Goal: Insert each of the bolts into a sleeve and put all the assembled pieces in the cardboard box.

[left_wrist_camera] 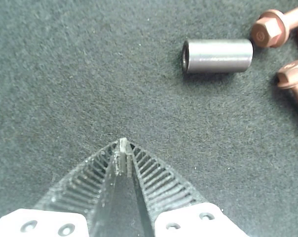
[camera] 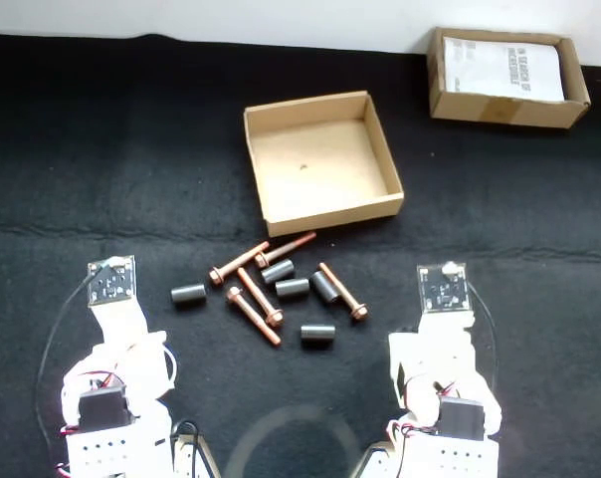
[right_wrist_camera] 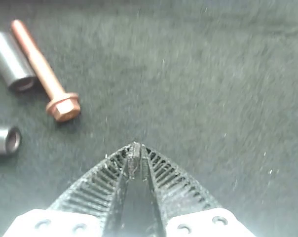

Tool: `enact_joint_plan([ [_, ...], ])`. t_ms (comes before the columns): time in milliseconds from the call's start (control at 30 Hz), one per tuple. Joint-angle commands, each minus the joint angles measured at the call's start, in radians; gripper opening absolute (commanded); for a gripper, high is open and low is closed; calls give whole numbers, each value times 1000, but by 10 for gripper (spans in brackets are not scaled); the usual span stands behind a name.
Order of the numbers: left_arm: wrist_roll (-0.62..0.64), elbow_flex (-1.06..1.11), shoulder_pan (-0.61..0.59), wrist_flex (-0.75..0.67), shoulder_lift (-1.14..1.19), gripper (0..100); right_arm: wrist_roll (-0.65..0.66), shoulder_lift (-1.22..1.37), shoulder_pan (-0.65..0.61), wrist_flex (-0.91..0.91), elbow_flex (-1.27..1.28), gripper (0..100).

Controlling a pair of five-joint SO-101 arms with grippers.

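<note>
Closest to the lens, the left gripper (left_wrist_camera: 123, 148) is seen with its ribbed fingertips pressed together on nothing, held low over the black cloth (left_wrist_camera: 65, 74). The right gripper (right_wrist_camera: 134, 150) is likewise pressed together and empty. Both arms are placed well back from the cardboard box (camera: 330, 214), facing its front wall, and the loose parts are spread between them and the box.

Five copper bolts (camera: 257, 297) and five grey sleeves (camera: 293, 288) are laid flat on the cloth near the front wall of the cardboard box, all outside it, each bolt loose from any sleeve. An outlying sleeve (camera: 188, 295) is found farther from the box than the nearest bolts, on the left arm's side of the cluster; in the left wrist view that sleeve (left_wrist_camera: 218, 56) is seen on its side with a bolt head (left_wrist_camera: 270, 27) just beside one end. On the right arm's side, one bolt (right_wrist_camera: 43, 74) is laid alongside another sleeve (right_wrist_camera: 11, 59).

Beyond the cardboard box, well apart from it, a second box (camera: 504, 108) is seen holding a printed sheet (camera: 504, 68)
</note>
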Motion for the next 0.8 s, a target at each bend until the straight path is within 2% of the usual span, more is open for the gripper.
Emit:
enact_joint_plan([
  [0,-3,18,-13,3,-10,13,-5,-13,2,-107,147,7],
  [300,-3,18,-13,3,-10,13,-5,-13,5,-381,99,7],
  [533,-3,18,-13,3,-10,13,-5,-5,-41,-400,-105,7],
  [633,-3,18,-13,3,-10,13,-5,-1,-65,-306,-265,7],
  [767,-3,18,-13,3,-10,13,-5,18,-134,-31,-495,7],
])
